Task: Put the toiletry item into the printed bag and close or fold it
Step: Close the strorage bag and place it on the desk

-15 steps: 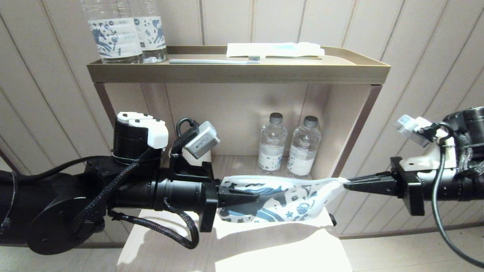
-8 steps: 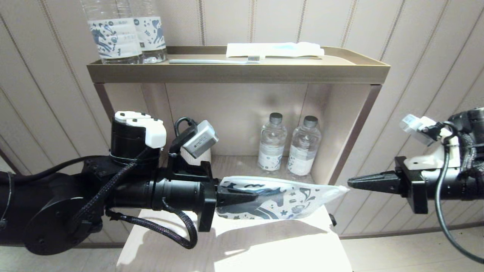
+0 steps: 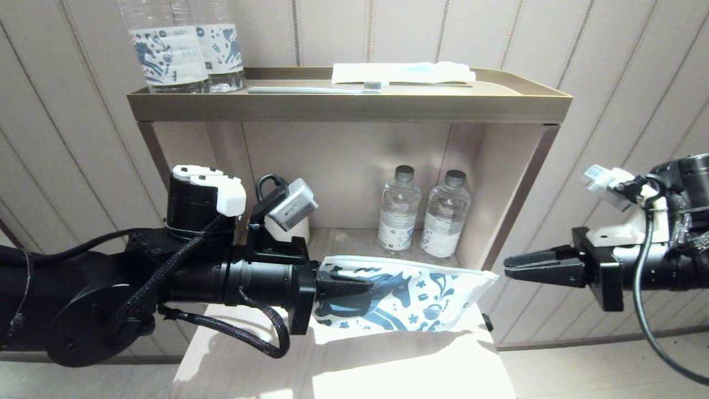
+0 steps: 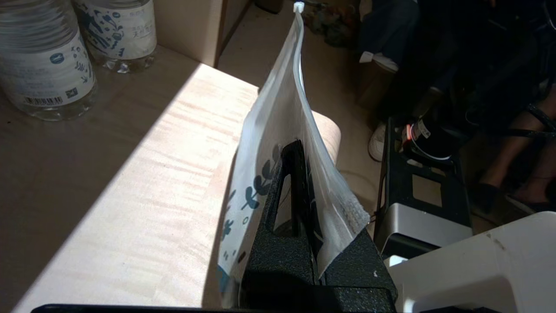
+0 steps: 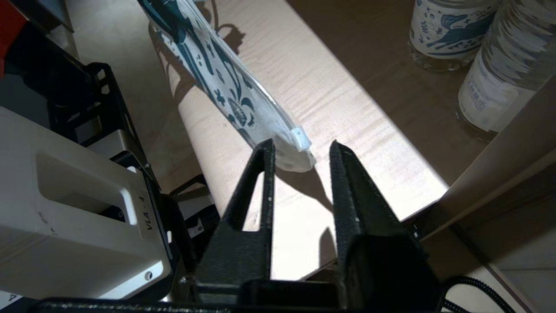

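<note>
The printed bag, white with a blue horse and doodles, hangs level above the low table, held at its left end by my left gripper, which is shut on it. In the left wrist view the bag stands edge-on between the shut fingers. My right gripper is open just off the bag's right corner, touching nothing. In the right wrist view the bag's white zip slider sits at the bag's end between the parted fingertips. The toiletry item is hidden; the bag's contents do not show.
A toothbrush and a white packet lie on the shelf's top tray, beside two labelled bottles. Two small water bottles stand in the lower shelf behind the bag. The pale table top lies below.
My right gripper opened and let go of the bag's right corner. That end sprang free and the bag flattened out, still held by my left gripper.
</note>
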Robot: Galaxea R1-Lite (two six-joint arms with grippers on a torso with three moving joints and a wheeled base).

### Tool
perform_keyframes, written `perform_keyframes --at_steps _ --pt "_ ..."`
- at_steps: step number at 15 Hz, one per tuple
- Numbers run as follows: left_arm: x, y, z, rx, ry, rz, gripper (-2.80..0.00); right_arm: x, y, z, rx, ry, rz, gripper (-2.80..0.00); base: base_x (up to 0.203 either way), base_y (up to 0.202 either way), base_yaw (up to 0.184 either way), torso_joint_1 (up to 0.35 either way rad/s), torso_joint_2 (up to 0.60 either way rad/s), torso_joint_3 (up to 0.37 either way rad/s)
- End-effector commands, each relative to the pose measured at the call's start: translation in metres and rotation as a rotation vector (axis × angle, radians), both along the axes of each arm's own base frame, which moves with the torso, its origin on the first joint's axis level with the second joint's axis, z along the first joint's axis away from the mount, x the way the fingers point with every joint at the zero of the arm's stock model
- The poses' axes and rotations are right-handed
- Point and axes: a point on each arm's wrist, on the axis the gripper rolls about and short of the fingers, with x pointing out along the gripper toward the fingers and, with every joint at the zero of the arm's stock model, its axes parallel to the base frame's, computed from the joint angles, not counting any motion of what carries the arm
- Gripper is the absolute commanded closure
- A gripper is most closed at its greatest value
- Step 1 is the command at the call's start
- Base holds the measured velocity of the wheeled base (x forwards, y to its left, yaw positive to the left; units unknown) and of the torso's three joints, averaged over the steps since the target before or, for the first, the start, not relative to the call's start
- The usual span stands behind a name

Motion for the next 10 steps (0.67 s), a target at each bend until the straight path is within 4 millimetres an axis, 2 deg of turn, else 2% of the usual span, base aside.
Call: perform_keyframes --at_steps 1,10 --pt "0.0018 -0.0008 -0.0016 0.0 0.002 -0.002 0.0 -0.0019 0.0 0.0005 0.003 -0.003 0.005 -2.8 0.0 0.0 0.0 0.0 0.0 0.0" --pt "0.0053 0.0004 -0.0023 0.002 0.003 0.009 0.0 -0.0041 -0.0006 0.0049 0.006 -0.011 0.001 -2.8 0.0 0.0 0.0 0.0 0.0 0.0"
